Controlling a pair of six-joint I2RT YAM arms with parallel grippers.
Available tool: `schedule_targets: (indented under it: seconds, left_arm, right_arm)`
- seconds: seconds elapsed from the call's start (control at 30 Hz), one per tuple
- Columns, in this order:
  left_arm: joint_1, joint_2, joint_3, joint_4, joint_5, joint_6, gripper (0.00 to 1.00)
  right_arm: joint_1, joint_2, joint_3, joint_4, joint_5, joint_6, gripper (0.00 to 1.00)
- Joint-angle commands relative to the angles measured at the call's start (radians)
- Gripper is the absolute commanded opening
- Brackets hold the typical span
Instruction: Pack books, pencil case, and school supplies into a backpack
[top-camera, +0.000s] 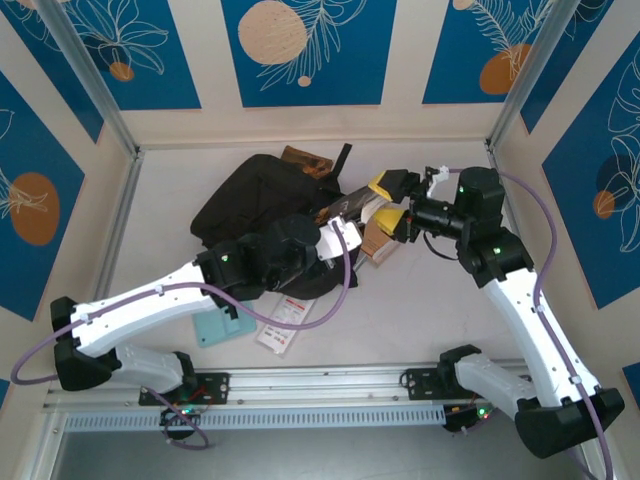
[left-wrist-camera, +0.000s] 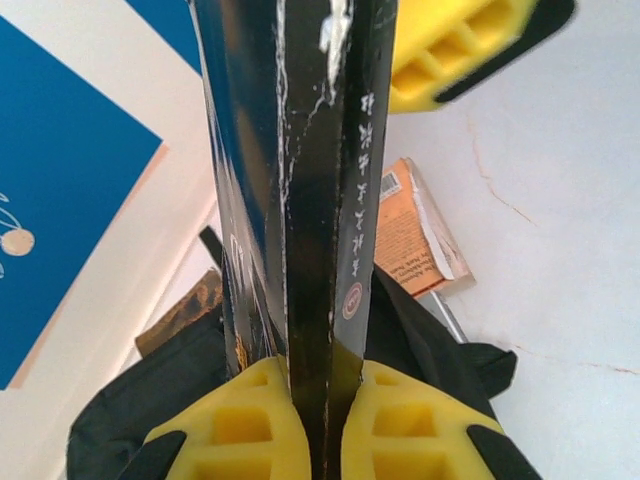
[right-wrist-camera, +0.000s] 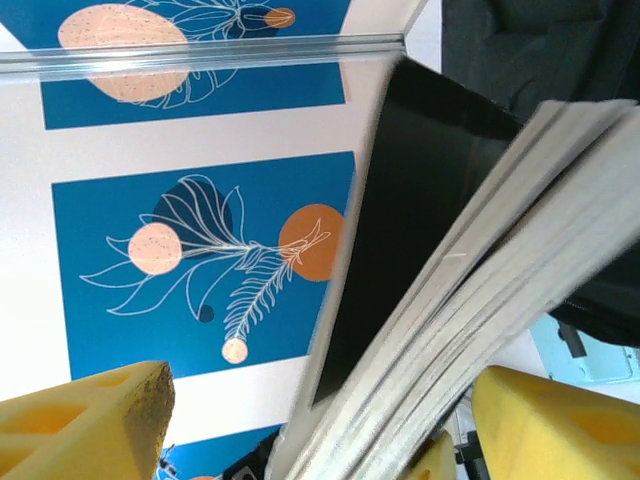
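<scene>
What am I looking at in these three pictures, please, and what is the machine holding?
These are two white robot arms bolted to a table. One picture looks down from above; the other two come from cameras on each wrist. The left gripper clamps a thin black paperback book; the right gripper straddles its page edge, fingers apart. On the table lie a large black fabric backpack, an orange book, a light-teal piece and a white packet with red print.
</scene>
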Motion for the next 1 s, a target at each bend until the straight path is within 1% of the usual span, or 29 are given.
schedule_targets:
  seconds: [0.0,0.13,0.27,0.37,0.4,0.43,0.53,0.57,0.6,0.63,0.67,0.7,0.73,0.77,0.8,0.83,0.87,0.97]
  left_arm:
    - [-0.027,-0.075,-0.051,0.125,0.055,0.069,0.00]
    - [-0.062,-0.077,-0.096,0.144,0.034,0.172,0.00]
    - [-0.094,-0.045,-0.101,0.145,-0.033,0.256,0.00]
    - [-0.125,-0.035,-0.122,0.183,-0.082,0.317,0.00]
    - [-0.133,-0.033,-0.130,0.194,-0.094,0.330,0.00]
    - [-0.142,-0.031,-0.140,0.210,-0.106,0.343,0.00]
    - [-0.149,-0.027,-0.147,0.221,-0.134,0.343,0.00]
    - [-0.148,-0.027,-0.147,0.220,-0.144,0.328,0.02]
    - [-0.146,-0.024,-0.147,0.216,-0.150,0.309,0.16]
    - [-0.146,-0.026,-0.147,0.207,-0.151,0.280,0.35]
    - [-0.144,-0.028,-0.147,0.197,-0.146,0.242,0.53]
    - [-0.138,-0.032,-0.145,0.187,-0.134,0.198,0.61]
    - [-0.124,-0.041,-0.141,0.168,-0.114,0.124,0.71]
    - [-0.099,-0.052,-0.135,0.146,-0.083,0.031,0.79]
    - [-0.066,-0.062,-0.128,0.122,-0.045,-0.062,0.83]
    - [-0.022,-0.078,-0.122,0.095,0.021,-0.177,0.85]
    - [0.034,-0.090,-0.117,0.073,0.100,-0.287,0.85]
    - [0.180,-0.127,-0.143,0.078,0.261,-0.593,0.86]
  right_arm:
    - [0.019,0.018,0.049,-0.046,0.024,-0.035,0.77]
    - [0.054,0.068,0.098,-0.147,0.029,-0.108,0.71]
    - [0.118,0.120,0.173,-0.320,0.111,-0.211,0.67]
    - [0.138,0.127,0.148,-0.317,0.119,-0.215,0.58]
    - [0.141,0.127,0.136,-0.310,0.121,-0.216,0.53]
    - [0.143,0.128,0.123,-0.305,0.122,-0.216,0.45]
    - [0.140,0.126,0.099,-0.297,0.131,-0.250,0.17]
    - [0.137,0.119,0.090,-0.298,0.145,-0.266,0.08]
    - [0.130,0.108,0.083,-0.290,0.155,-0.287,0.03]
    - [0.122,0.093,0.074,-0.281,0.168,-0.312,0.00]
    - [0.106,0.079,0.063,-0.272,0.175,-0.331,0.00]
    - [0.091,0.063,0.048,-0.251,0.166,-0.342,0.00]
    - [0.072,0.042,0.021,-0.198,0.138,-0.356,0.00]
    - [0.053,0.021,-0.005,-0.155,0.119,-0.365,0.00]
    - [0.038,0.004,-0.027,-0.128,0.106,-0.367,0.00]
    - [0.020,-0.013,-0.051,-0.089,0.088,-0.367,0.00]
    - [0.005,-0.031,-0.076,-0.054,0.076,-0.367,0.00]
    - [-0.025,-0.076,-0.152,0.053,0.049,-0.332,0.00]
